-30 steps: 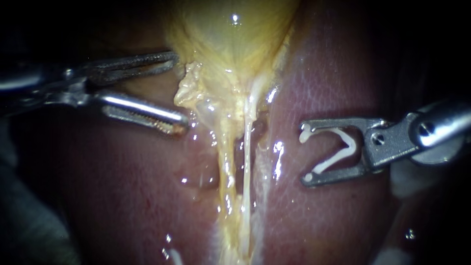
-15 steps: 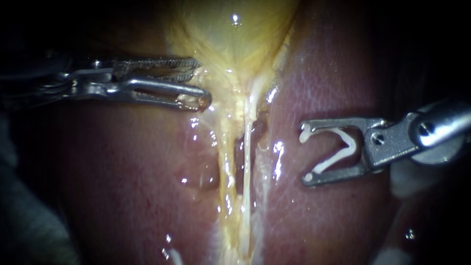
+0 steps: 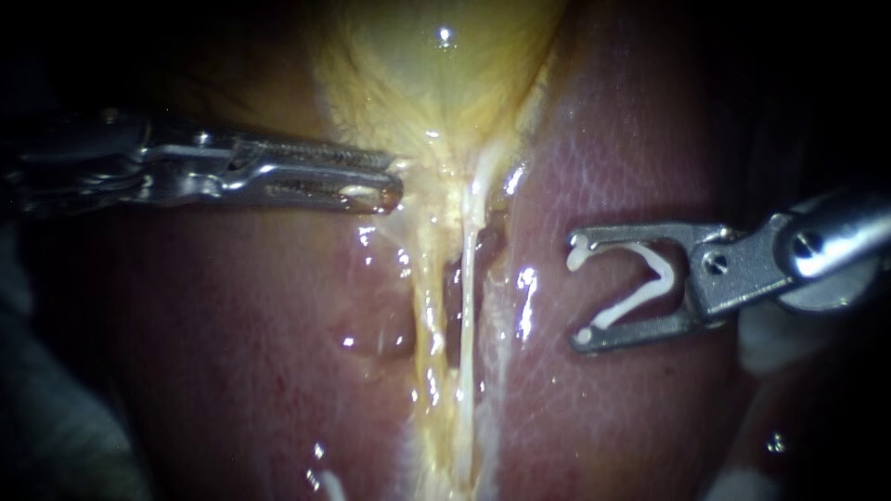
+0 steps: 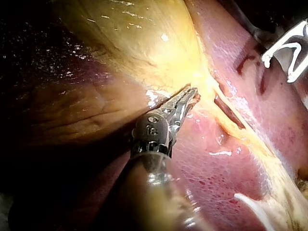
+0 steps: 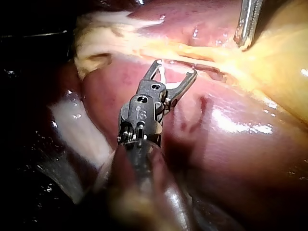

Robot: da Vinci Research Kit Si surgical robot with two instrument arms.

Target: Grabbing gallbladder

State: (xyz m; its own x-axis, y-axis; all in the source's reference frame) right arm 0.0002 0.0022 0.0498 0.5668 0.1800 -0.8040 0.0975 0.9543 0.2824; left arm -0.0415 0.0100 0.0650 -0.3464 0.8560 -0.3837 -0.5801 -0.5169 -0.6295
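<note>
Endoscope view, left instrument's (image 3: pixel 385 190) pincer pinching gallbladder (image 3: pixel 436 74), right instrument's (image 3: pixel 577 295) pincer holding one clip (image 3: pixel 665 275).

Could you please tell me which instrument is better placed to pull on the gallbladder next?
Left. The left instrument has its pincer shut on the gallbladder at its narrow end; the right instrument holds a clip and hangs apart over the liver.

Top of gallbladder (image 3: pixel 445 83) cut off @ edge; left instrument (image 3: pixel 392 183) shaft dark, blurry.
</note>
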